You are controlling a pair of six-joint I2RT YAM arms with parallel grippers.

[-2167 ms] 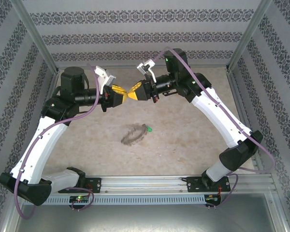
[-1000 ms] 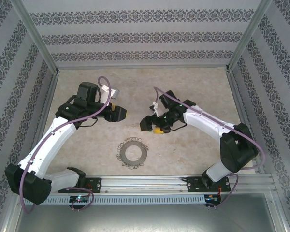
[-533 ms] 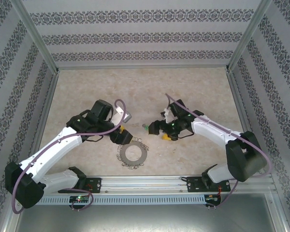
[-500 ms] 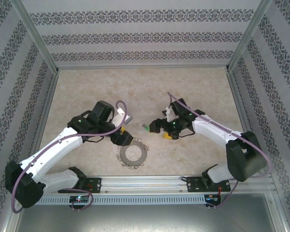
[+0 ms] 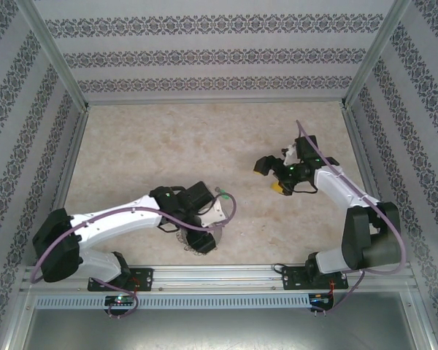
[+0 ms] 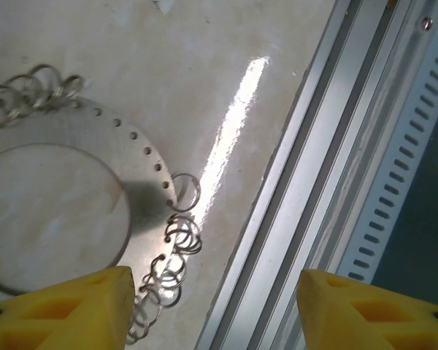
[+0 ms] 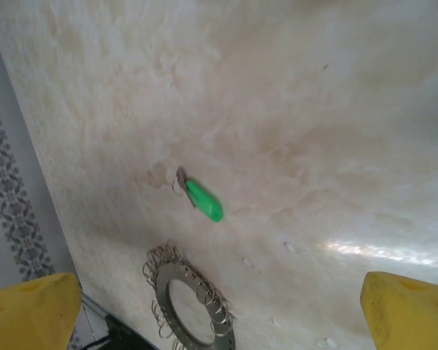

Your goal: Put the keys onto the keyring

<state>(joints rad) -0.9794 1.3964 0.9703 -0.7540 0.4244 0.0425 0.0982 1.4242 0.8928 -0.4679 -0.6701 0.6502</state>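
The left pincer (image 6: 215,292) hangs partly open, right over the edge of the big flat dark-grey metal ring (image 6: 87,131). The right pincer (image 7: 219,313) gapes wide, empty; the tiny green-headed key (image 7: 203,200) lies below it.

The keyring (image 6: 131,157) is flat, dull grey metal with a matt face, and the thin wire loops (image 6: 177,239) on its edge glint brightly. The key (image 7: 203,200) has a glossy green head that looks like plastic. The table (image 6: 204,58) is smooth marbled beige with a shiny glare streak. The rail (image 6: 328,146) is brushed silvery metal. The fingers (image 6: 365,306) of the left end effector (image 6: 215,313) look like matt yellow plastic.
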